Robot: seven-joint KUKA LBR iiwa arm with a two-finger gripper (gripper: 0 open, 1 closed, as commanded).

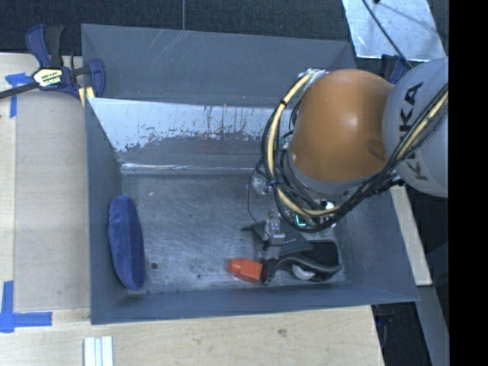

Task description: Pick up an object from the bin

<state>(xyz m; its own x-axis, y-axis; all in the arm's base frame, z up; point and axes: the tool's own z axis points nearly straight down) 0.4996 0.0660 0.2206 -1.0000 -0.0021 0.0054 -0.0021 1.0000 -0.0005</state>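
My gripper (271,233) hangs low in the bin's front right part, mostly hidden under the arm's orange dome. Just below it lies a black curved thing with a white patch (311,261), against the front wall. A small red-orange piece (242,269) sits at that thing's left end, touching it or joined to it; I cannot tell which. The gripper's tip is just above and between the red piece and the black thing.
A long blue oblong thing (126,240) lies along the left wall, well away from the gripper. The bin's grey floor stretches bare between it and the red piece. Arm and cables cover the right side.
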